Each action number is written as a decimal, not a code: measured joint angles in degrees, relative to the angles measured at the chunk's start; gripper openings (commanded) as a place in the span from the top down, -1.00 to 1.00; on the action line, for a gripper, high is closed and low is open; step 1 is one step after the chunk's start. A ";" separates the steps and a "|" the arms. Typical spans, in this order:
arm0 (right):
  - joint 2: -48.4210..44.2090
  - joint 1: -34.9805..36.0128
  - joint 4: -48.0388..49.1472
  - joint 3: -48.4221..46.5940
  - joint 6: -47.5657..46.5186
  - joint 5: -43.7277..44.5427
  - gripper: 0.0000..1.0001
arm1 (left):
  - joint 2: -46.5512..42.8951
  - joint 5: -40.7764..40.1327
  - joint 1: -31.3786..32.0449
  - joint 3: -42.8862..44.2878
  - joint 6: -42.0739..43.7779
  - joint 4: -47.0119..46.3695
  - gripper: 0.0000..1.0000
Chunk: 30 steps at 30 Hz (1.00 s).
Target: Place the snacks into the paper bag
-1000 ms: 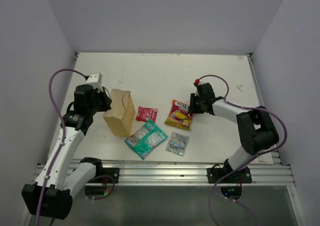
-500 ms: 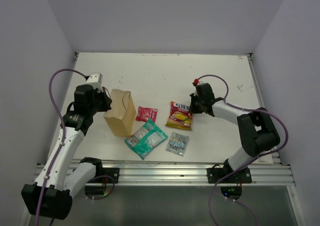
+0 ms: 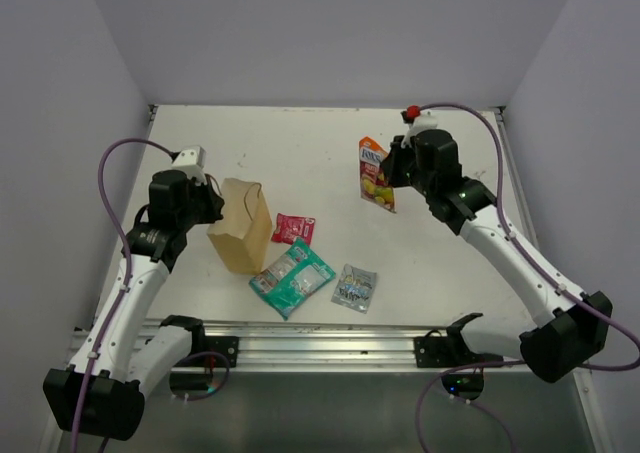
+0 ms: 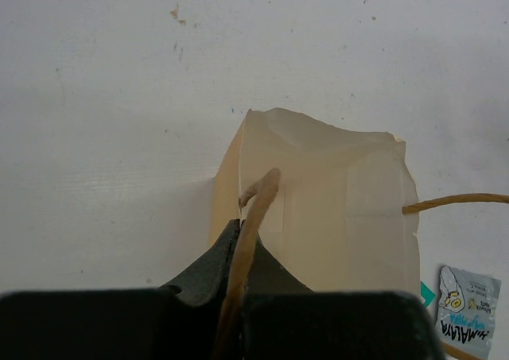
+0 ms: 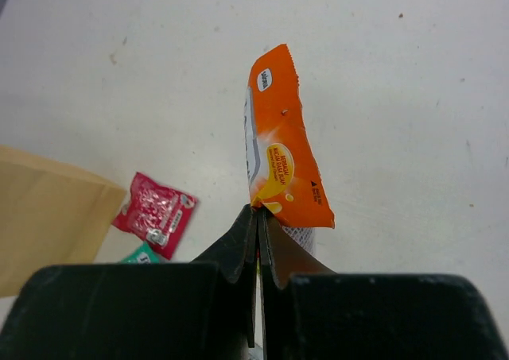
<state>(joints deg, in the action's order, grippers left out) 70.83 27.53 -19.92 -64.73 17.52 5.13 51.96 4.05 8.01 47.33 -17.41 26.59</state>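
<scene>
An upright paper bag (image 3: 240,225) stands at nine o'clock on the table (image 3: 300,143), with the left gripper (image 4: 241,225) clenched on its handle (image 4: 256,205). The teal-green bag (image 3: 292,277) lies at six o'clock, and the right gripper (image 5: 258,213) grips the candy bag (image 3: 374,173) aloft at two o'clock. The silvery packet (image 3: 354,287) and red packet (image 3: 293,228) lie beside the teal one.

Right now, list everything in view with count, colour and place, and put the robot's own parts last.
paper bag: one, tan-brown, upright on the table's left side
candy bag: one, red-yellow-orange, held above the table's far right part
small red packet: one, red, flat just right of the paper bag
teal-green bag: one, teal-green, flat, nearer the arms than the small red packet
silvery-blue packet: one, clear silvery-blue, flat right of the teal-green bag
table: one, white
left gripper: one, black, shut on the paper bag's handle
right gripper: one, black, shut on the candy bag
</scene>
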 measured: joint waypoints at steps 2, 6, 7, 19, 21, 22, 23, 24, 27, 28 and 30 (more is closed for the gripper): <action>0.02 0.57 0.24 -3.23 0.02 0.42 1.00 | 0.00 0.00 0.00 0.00 0.00 0.00 1.00; 3.08 4.96 0.46 -10.75 -0.02 2.54 1.00 | -0.02 0.00 0.02 0.00 0.00 -0.02 1.00; 4.68 6.58 0.72 -13.31 -0.13 2.95 1.00 | -0.04 0.00 0.02 0.00 0.00 -0.02 1.00; 27.98 29.40 1.25 -47.91 -6.43 12.28 1.00 | -0.70 -0.02 0.42 -0.24 -0.02 0.04 1.00; 31.28 32.94 0.98 -52.81 -8.02 14.45 1.00 | -0.76 -0.02 0.44 -0.31 0.00 0.02 1.00; 32.24 34.21 0.85 -54.12 -8.52 15.30 1.00 | -0.79 -0.02 0.44 -0.33 0.00 0.04 1.00; 33.22 35.69 0.37 -55.45 -9.07 16.20 1.00 | -0.87 -0.02 0.44 -0.33 0.00 0.04 1.00; 34.03 36.98 0.00 -56.43 -9.55 17.03 1.00 | -0.98 0.00 0.46 -0.33 0.00 0.04 1.00; 35.34 39.93 -1.05 -57.42 -10.60 19.87 1.00 | -1.42 0.00 0.55 -0.35 0.00 0.07 1.00; 35.52 40.59 -1.68 -57.42 -10.86 20.94 1.00 | -1.53 0.02 0.66 -0.35 0.00 0.07 1.00; 35.74 41.90 -3.23 -57.42 -11.28 23.32 1.00 | -1.70 0.09 0.76 -0.37 0.00 0.07 1.00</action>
<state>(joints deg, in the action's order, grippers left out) 106.56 69.43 -23.16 -122.15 6.24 28.45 50.26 4.14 8.78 46.96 -17.41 26.65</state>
